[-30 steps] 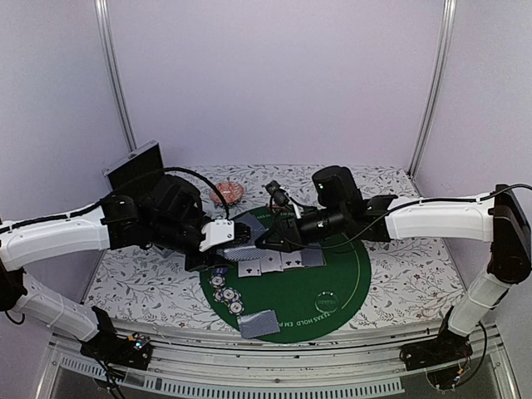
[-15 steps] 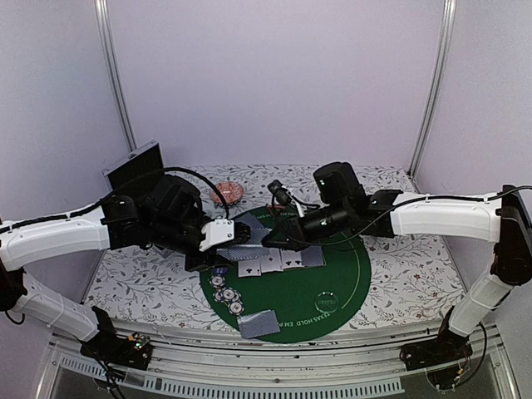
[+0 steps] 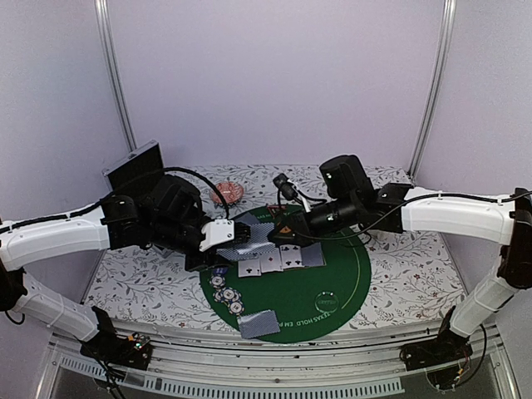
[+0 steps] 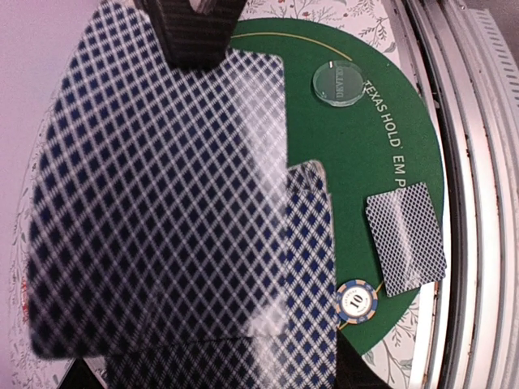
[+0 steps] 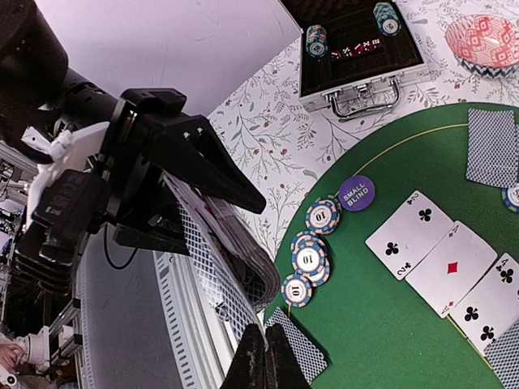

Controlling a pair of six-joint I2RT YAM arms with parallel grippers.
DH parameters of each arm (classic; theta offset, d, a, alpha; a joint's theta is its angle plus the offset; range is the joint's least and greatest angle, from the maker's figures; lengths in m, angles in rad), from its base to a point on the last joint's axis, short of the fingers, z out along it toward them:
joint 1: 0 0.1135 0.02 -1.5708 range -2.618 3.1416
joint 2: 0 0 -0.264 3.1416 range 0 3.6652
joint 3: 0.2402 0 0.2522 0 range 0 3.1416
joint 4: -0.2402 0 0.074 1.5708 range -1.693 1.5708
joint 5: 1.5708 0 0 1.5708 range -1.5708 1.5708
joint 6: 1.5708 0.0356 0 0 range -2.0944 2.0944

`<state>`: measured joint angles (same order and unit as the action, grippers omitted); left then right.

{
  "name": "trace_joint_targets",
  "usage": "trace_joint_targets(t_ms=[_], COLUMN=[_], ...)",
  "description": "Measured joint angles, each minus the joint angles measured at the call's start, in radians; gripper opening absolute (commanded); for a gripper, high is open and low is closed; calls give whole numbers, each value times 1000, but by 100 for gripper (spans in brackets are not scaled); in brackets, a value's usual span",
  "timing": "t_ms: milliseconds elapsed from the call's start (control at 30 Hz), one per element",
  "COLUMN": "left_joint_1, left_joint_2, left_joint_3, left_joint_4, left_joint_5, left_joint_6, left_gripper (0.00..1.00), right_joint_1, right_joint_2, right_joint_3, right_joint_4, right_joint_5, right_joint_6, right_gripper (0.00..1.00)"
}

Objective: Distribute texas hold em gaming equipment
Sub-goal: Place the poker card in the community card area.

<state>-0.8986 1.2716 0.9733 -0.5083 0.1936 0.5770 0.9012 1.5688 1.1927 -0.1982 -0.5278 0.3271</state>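
From above and behind the arm bases (image 3: 116,345), my top external camera takes in the whole round green felt poker mat (image 3: 332,283). The left wrist camera sits hard against blue diamond-backed playing cards (image 4: 162,203) (they fill about half of it). The right wrist looks down from higher; all three share the mat's near edge.

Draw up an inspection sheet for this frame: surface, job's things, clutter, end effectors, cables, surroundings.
Surface: floral cloth under a round green mat.
Job's things: face-up cards in a row; chips clustered beside them; face-down cards; clear disc; purple button.
Clutter: pink dish; open case holding chips.
End effectors: left end effector shut on deck; right end effector shut, contents unclear.
Cables: black cable loops over left arm.
Surroundings: plain walls, metal posts.
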Motion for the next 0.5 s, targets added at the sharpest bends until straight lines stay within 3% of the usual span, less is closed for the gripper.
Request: trace_joint_targets(t_ms=[267, 500], left_joint_1=[0, 0], left_joint_2=[0, 0], left_joint_3=[0, 0], left_joint_4=[0, 2], left_joint_5=[-2, -6], left_joint_6=[0, 0], left_gripper=[43, 43], right_joint_1=[-62, -161], right_joint_2=[-170, -476], right_joint_3=[-50, -385], right_joint_4=[50, 258], right_joint_5=[76, 330], right_joint_6=[84, 384], right_gripper=[2, 2])
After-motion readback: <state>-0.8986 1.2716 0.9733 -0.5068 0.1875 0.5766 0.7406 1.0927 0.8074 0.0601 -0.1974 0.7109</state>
